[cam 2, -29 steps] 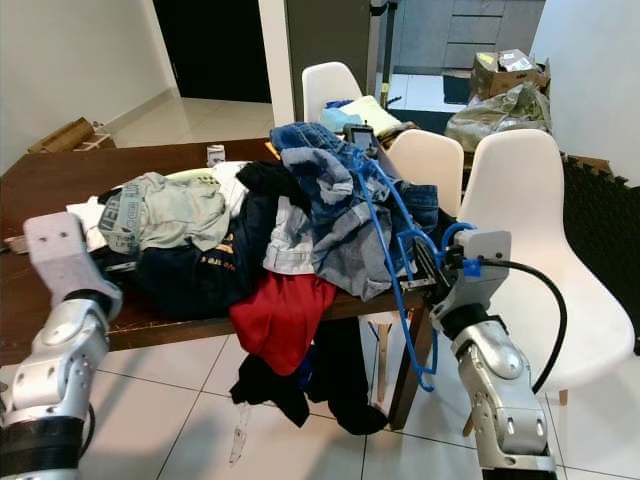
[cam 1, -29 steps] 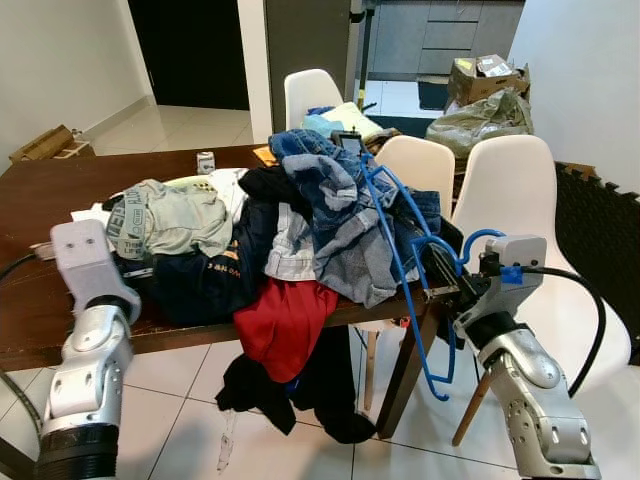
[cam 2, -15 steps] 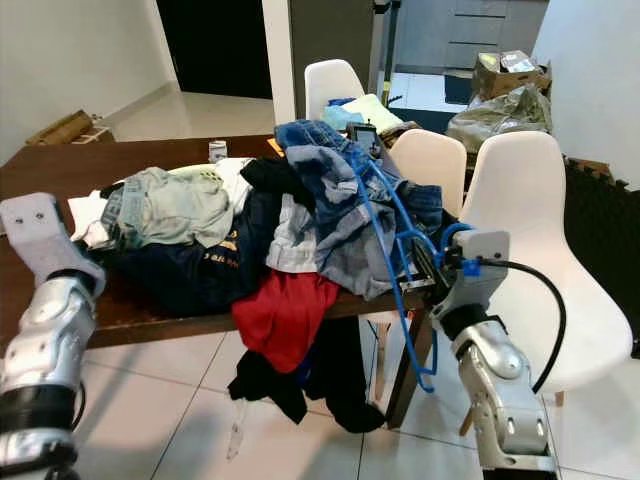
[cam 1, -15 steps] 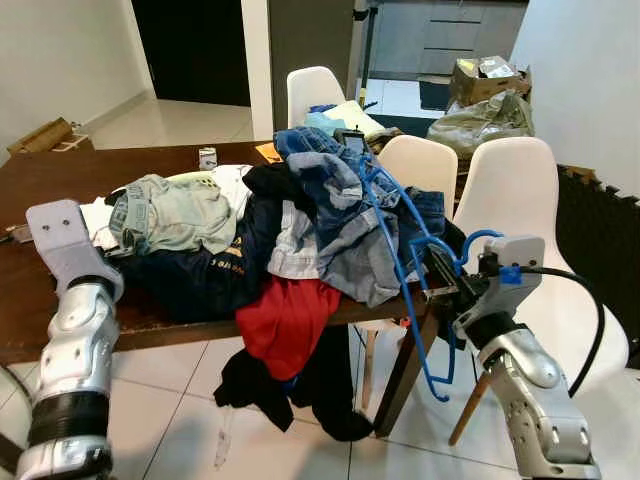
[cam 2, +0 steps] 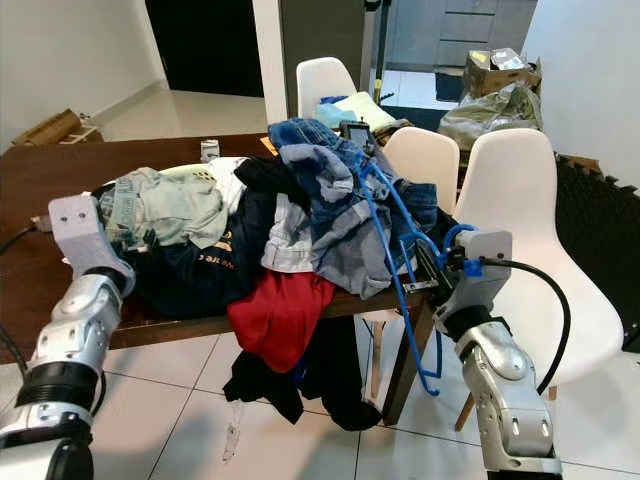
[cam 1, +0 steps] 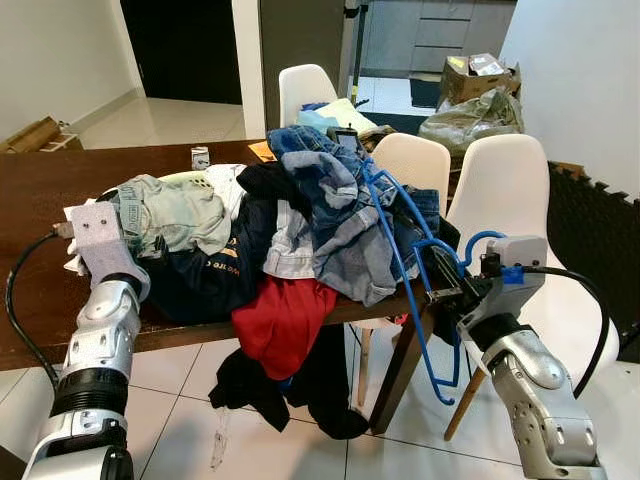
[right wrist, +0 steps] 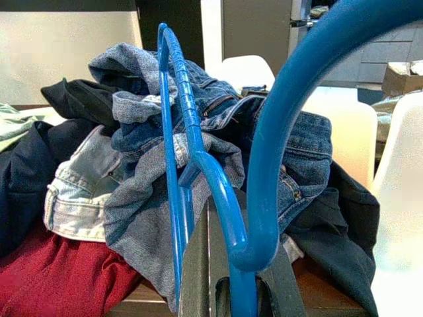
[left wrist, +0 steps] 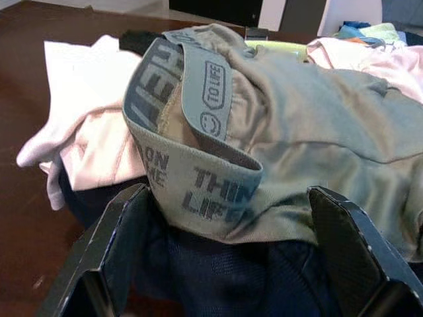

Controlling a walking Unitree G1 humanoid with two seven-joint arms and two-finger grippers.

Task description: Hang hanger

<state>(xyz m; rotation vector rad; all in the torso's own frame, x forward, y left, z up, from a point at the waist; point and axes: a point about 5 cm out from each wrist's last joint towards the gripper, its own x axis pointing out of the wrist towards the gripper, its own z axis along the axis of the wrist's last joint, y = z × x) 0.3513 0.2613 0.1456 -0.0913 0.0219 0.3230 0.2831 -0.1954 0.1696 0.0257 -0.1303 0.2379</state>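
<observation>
Cluttered table (cam 1: 30, 190): thin blue hanger (cam 1: 405, 265), apparently in right end effector (cam 1: 450, 292).

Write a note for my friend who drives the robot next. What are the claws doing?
Right claw: shut on the blue hanger beside the table corner; the hanger leans on the jeans in the clothes pile.
Left claw: open, empty, pointed at a grey-green garment on the pile.
Done: hanger picked up.
Left: carry it off and hang it; no rail can be seen from here.
</observation>
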